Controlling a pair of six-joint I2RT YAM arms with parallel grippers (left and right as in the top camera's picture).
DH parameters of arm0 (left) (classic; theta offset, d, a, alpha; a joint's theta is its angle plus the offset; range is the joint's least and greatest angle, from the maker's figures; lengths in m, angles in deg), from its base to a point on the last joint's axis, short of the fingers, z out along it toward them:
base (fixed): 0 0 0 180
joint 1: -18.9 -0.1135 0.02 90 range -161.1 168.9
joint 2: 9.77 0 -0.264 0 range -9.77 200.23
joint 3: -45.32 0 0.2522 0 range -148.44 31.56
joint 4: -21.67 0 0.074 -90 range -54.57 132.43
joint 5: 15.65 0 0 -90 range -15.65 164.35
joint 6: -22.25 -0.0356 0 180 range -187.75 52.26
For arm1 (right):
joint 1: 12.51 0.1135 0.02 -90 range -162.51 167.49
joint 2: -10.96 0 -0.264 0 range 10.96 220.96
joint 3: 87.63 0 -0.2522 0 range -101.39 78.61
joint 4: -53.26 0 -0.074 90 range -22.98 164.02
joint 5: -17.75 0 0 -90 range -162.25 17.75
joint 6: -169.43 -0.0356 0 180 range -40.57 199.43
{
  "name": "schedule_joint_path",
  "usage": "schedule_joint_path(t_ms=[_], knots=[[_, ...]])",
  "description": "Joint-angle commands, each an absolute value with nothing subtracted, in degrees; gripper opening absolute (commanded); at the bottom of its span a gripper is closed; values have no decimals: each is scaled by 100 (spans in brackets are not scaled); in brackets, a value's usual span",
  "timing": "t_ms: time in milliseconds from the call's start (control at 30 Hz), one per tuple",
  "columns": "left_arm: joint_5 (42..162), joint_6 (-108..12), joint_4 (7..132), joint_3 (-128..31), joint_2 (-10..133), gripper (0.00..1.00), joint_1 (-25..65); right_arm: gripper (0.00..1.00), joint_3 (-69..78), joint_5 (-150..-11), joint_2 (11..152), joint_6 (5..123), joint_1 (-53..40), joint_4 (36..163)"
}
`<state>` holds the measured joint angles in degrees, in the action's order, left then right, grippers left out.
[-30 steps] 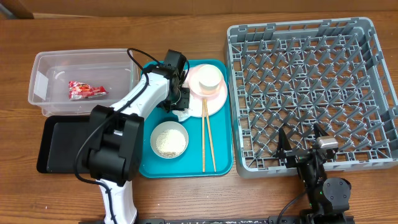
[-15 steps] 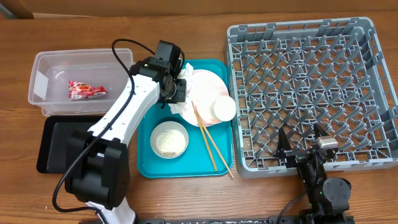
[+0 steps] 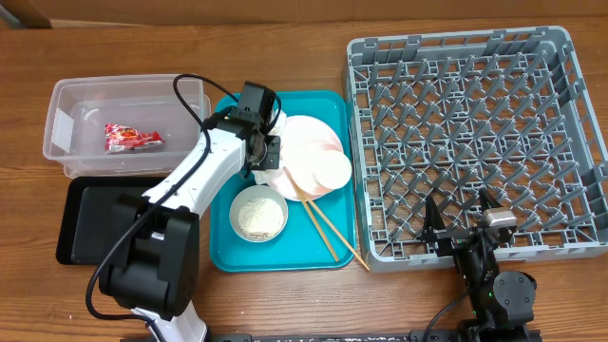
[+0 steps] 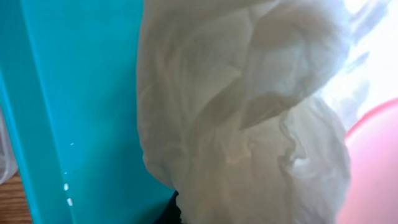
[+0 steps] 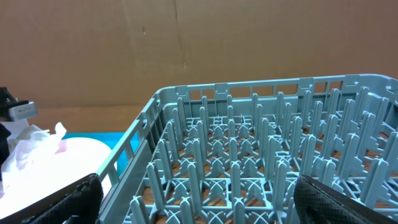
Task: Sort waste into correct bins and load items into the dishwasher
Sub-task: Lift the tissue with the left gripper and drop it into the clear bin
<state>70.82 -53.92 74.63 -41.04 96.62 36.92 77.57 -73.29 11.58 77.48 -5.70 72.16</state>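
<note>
My left gripper (image 3: 270, 160) is over the teal tray (image 3: 228, 252), shut on the crumpled white paper tissue (image 3: 278, 179). The tissue (image 4: 249, 112) fills the left wrist view and hides the jaws. Pale pink plates (image 3: 309, 141) lie beside it, with the small white cup (image 3: 332, 171) on their front right edge. The whitish bowl (image 3: 258, 214) holds rice. The chopsticks (image 3: 331, 231) lie slanted, one's tip past the tray's corner. My right gripper (image 3: 463, 228) stands open at the near edge of the grey dishwasher rack (image 3: 475, 123), its fingers (image 5: 62, 199) wide apart over the pegs (image 5: 249, 155).
The clear tub (image 3: 66, 114) at the left holds the red-and-white wrapper (image 3: 133, 139). The black tray (image 3: 90, 223) lies in front of it. A few rice grains (image 4: 66, 186) lie on the teal tray (image 4: 81, 93). A pink plate rim (image 4: 379, 162) shows right of the tissue.
The left gripper closed on the tissue and shifted on the tray. The cup came off the plates' middle to their front right edge. The chopsticks swung diagonal. The right arm stayed still.
</note>
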Motion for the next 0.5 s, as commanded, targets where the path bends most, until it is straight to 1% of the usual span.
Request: schedule_joint_path(t_ms=[0,133,233,267,300,467], knots=[[6638,-5357,7313,-4063,9596,9,3729,100,7816,-7292,1112,7699,-543,7184],[6641,-5357,7223,-4063,9596,14,3725,100,7816,-7292,1112,7699,-543,7184],[6638,-5357,7216,-4063,9596,15,3725,100,7816,-7292,1112,7699,-543,7184],[6621,-5359,7219,-4063,9596,6,3725,100,7816,-7292,1112,7699,-543,7184],[6621,-5357,7216,-4063,9596,4,3725,100,7816,-7292,1112,7699,-543,7184],[6477,-5174,7525,-4502,9443,4,3537,100,7816,-7292,1112,7699,-543,7184]])
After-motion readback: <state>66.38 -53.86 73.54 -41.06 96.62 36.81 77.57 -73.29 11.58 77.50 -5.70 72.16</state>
